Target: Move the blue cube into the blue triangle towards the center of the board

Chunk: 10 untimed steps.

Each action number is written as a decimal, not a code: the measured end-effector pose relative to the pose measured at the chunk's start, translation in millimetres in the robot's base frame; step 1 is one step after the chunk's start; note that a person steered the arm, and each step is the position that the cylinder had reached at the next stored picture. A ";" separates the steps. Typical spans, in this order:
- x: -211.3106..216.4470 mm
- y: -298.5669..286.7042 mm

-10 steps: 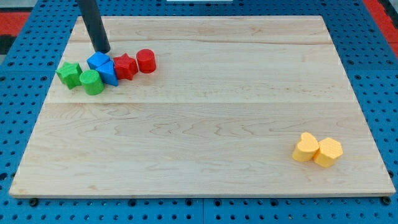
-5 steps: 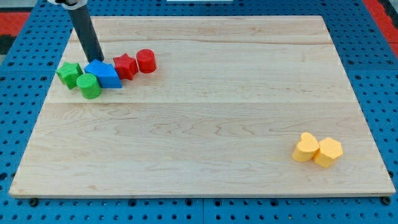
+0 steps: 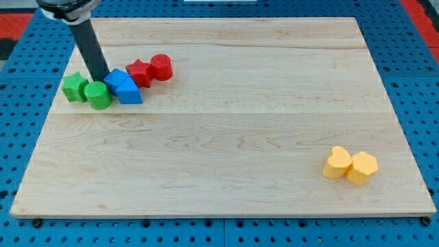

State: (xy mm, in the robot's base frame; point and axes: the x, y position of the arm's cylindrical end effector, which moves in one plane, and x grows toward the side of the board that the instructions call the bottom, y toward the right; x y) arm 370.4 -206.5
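The blue cube [image 3: 115,79] sits at the board's upper left, touching the blue triangle [image 3: 129,93], which lies just to its lower right. My tip [image 3: 101,79] stands at the cube's left side, between it and the green blocks, right above the green cylinder [image 3: 99,95]. The dark rod slants up to the view's top left. I cannot tell if the tip touches the cube.
A green star [image 3: 74,87] lies left of the green cylinder. A red star [image 3: 140,72] and a red cylinder [image 3: 161,66] sit right of the blue cube. Two yellow blocks [image 3: 337,162] [image 3: 361,167] rest at the lower right. The wooden board [image 3: 226,144] lies on a blue pegboard.
My tip has moved left and down, from above the blue cube to its left side. The blue cube and triangle have shifted slightly right and down. The green cylinder has nudged a little.
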 end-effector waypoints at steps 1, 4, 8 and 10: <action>16.1 7.9; 36.2 16.8; 81.7 141.5; 94.0 97.1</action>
State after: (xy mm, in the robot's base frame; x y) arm 464.3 -109.4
